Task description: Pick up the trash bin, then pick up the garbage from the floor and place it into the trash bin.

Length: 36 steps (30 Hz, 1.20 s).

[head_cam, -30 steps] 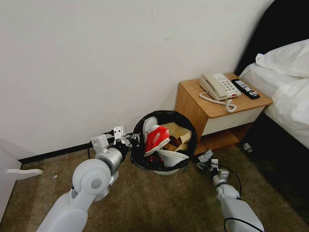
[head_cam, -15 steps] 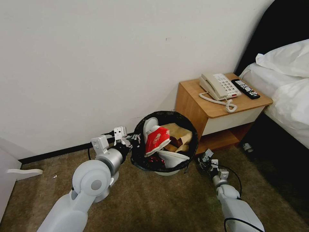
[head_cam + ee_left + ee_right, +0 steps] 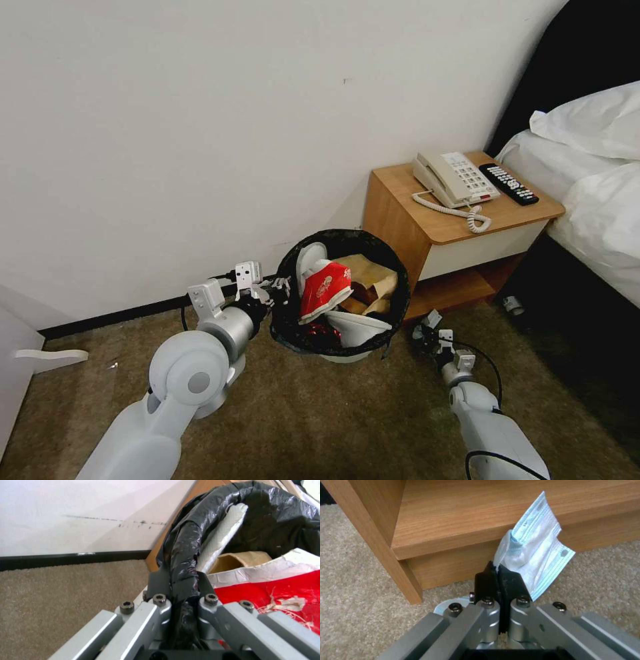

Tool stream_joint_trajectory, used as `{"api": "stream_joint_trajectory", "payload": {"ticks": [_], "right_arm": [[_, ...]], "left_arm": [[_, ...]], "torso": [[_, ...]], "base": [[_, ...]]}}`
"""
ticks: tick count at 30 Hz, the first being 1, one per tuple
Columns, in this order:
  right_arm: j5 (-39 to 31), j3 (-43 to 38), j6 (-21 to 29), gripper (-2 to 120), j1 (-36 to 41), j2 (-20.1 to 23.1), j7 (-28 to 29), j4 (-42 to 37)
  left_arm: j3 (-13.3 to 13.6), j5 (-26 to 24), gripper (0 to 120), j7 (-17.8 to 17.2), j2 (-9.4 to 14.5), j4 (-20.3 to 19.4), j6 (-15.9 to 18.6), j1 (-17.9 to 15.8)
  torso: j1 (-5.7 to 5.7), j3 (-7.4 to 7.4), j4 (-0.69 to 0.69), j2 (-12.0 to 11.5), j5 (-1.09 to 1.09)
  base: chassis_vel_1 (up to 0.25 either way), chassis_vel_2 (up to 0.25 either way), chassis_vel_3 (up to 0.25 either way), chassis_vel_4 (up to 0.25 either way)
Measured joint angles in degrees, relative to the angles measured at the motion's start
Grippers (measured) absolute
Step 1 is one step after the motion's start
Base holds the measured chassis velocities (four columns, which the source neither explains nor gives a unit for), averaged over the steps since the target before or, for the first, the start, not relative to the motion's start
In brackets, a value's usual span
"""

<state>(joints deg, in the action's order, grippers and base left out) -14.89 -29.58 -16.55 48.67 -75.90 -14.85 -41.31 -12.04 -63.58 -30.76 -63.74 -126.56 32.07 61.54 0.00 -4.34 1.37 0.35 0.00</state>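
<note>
Pale-blue and pleated, the face mask (image 3: 536, 555) is pinched between the shut fingers of the right gripper (image 3: 500, 576), in front of the lower shelf of the wooden nightstand (image 3: 460, 522). Compared with a second ago, in the head view the right gripper (image 3: 427, 331) is sitting in the same place but has closed its fingers, and the mask (image 3: 432, 318) is looking smaller and more tucked in above it; the bin has hardly shifted. I am reading that as the mask being gripped but not yet lifted, so the lift and the carry across to the bin are what remain.

On the other side, the left gripper (image 3: 176, 582) is clamping the bag-covered rim of the trash bin (image 3: 181, 545), one finger outside and one inside the black liner. The bin (image 3: 341, 293) is sitting between the two arms, close to the wall and just beside the nightstand, already crowded with a red paper cup (image 3: 325, 288), a brown paper bag (image 3: 373, 277) and a white slipper (image 3: 357, 327). Whether its base is resting on the carpet or is raised slightly, I cannot tell. The mask is being held just beside the bin's right flank, below its rim.
</note>
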Motion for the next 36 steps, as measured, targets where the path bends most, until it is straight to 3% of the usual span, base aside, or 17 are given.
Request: {"api": "stream_joint_trajectory", "payload": {"ticks": [23,29,31,36], "right_arm": [[-1.62,0.26,-0.02,0,2.12,0.82,0.02,-3.33],[-3.13,0.18,0.18,0,5.67,2.77,0.24,-8.83],[-5.21,-0.1,0.61,0,9.91,5.88,0.64,-14.4],[-6.16,-1.52,-0.76,0,14.77,10.36,0.78,-19.74]], "left_arm": [[-0.1,-0.02,3,-0.01,0.16,0.0,-0.09,0.23],[-0.39,-0.17,3,-0.13,0.29,0.0,-0.09,0.12],[-0.78,-0.41,3,-0.18,0.31,0.01,-0.09,-0.03],[-1.02,-0.6,3,-0.23,0.26,0.08,-0.09,-0.29]], "torso": [[0.0,0.0,0.0,0.0,0.01],[0.0,0.01,-0.01,0.0,0.01],[0.0,0.01,-0.01,0.0,0.05],[0.0,0.01,0.03,0.0,-0.03]], "base": [[0.0,0.0,0.0,0.0],[0.0,0.0,0.0,0.0],[0.0,0.0,0.0,0.0],[0.0,0.0,0.0,0.0]]}}
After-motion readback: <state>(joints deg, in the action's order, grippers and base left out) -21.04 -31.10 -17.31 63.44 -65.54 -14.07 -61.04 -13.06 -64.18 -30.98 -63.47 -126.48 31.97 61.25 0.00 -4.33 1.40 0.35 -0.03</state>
